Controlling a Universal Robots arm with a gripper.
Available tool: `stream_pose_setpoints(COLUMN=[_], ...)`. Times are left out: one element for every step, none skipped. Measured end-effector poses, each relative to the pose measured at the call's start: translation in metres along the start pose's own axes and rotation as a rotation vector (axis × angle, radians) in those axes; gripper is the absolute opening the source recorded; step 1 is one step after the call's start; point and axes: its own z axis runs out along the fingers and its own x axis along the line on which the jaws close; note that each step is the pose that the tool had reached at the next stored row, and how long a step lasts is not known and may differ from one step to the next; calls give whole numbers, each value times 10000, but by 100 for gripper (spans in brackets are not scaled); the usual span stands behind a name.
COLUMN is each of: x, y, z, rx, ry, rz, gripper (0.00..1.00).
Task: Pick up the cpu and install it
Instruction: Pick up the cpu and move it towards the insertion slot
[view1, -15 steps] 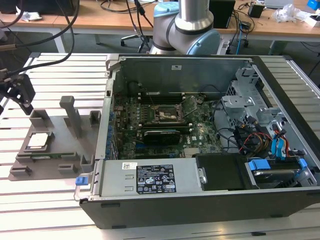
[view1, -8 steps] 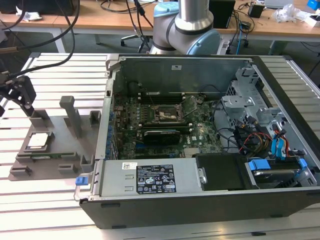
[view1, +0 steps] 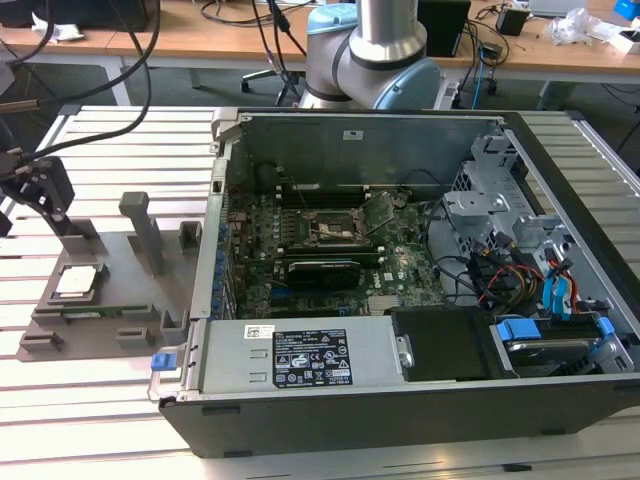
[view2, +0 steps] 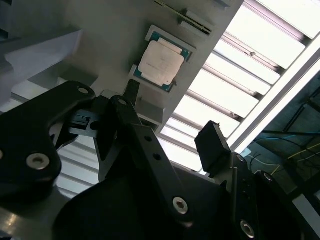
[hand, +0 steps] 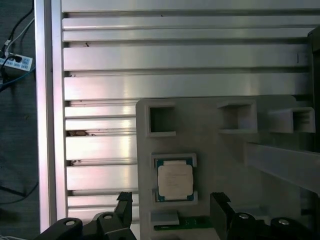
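The cpu (view1: 79, 282) is a small square chip with a pale silvery top, lying flat in a recess of the grey holder (view1: 140, 285) at the exterior view's left. Both wrist views show the cpu (hand: 175, 180) (view2: 161, 62) in its recess. My black gripper (view1: 40, 190) hangs above the holder, apart from the chip. In the first wrist view the gripper (hand: 172, 202) is open, its two fingertips (hand: 220, 204) standing on either side of the chip's line with nothing between them. The motherboard's square black socket frame (view1: 335, 232) sits inside the open computer case (view1: 400, 400).
The grey holder has upright posts (view1: 145, 228) and several empty pockets (hand: 162, 120). A small tilted metal plate stands beside the socket. Cables, blue connectors and a drive bay (view1: 545, 290) fill the case's right side. The slatted metal table (hand: 175, 55) surrounds the holder.
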Motion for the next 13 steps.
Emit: stream_pose_setpoints(x=[0,0,1,1,2,3,3,3,3,4,4,4,4], y=[0,0,0,-1,-1,-1,-1,-1,-1,-1,-2,-2,-2], z=[5,9,20,57,95,117,122,127,131,138,143,147,151], rx=[0,0,0,-1,-1,0,0,0,0,0,0,0,0], ry=[0,0,-1,-1,-1,0,0,0,0,0,-1,0,0], rz=[0,0,0,0,0,0,0,0,0,0,0,0,0], gripper=[72,72,72,72,72,72,72,72,72,72,72,72,72])
